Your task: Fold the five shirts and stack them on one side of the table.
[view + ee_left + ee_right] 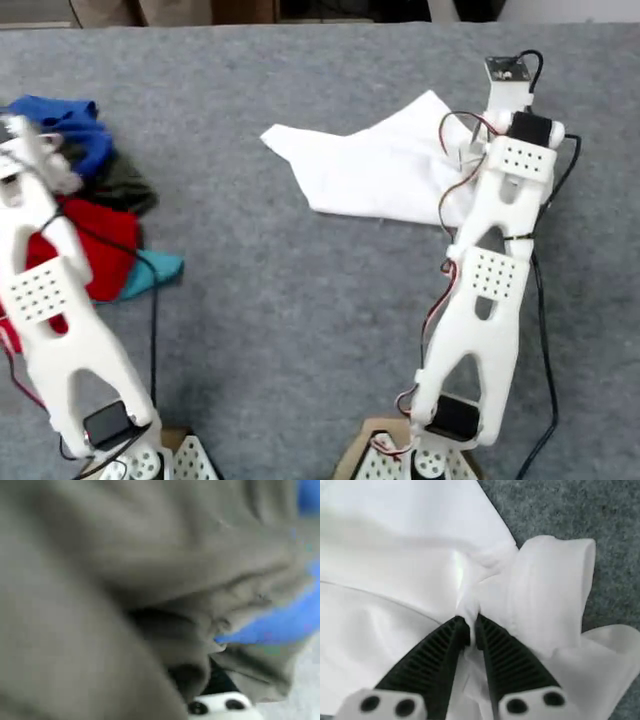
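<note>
The dark shirt (125,570) lay so close to the left wrist camera that it was blurred, as was the blue shirt (285,625) beside it. From above, the left arm (40,290) covered part of the red shirt (110,240), the teal shirt (160,270) lay mostly under it, and the right arm (505,160) hid one edge of the white shirt (370,165).

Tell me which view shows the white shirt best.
The high view: the white shirt lies there with nearly its whole outline on the grey table. The right wrist view gives a close patch of folds pinched in the right pincer. The left wrist view faces olive cloth and blue cloth.
</note>
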### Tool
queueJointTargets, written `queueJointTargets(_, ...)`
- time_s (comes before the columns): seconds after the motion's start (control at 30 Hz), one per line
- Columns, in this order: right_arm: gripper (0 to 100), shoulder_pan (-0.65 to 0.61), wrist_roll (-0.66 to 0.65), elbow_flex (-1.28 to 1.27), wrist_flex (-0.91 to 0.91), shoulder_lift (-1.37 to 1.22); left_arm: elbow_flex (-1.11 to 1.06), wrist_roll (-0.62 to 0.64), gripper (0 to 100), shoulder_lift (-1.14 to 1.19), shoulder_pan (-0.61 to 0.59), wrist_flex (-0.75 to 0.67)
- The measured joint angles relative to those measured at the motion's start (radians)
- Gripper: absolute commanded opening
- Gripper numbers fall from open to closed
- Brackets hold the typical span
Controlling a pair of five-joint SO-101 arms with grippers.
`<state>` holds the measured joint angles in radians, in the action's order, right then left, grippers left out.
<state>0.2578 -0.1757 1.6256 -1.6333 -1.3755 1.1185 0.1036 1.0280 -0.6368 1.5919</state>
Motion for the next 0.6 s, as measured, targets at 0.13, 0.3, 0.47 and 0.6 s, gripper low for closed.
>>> queueJointTargets(0.13, 0.5, 0.0, 0.0, 0.0, 0.0, 0.0, 0.12, 0.0, 4, 0.008, -0.091, 0.003)
queueJointTargets(0.3, 0.5, -0.012, 0.0, 0.011, -0.038, 0.002, 0.219, 0.0, 23, 0.008, -0.081, 0.106)
queueJointTargets(0.47, 0.5, -0.075, 0.0, 0.012, -0.117, 0.035, 0.288, 0.074, 30, 0.006, -0.006, 0.157)
queueJointTargets(0.6, 0.5, -0.118, -0.014, -0.003, -0.129, 0.137, 0.287, 0.118, 30, -0.077, 0.061, 0.158)
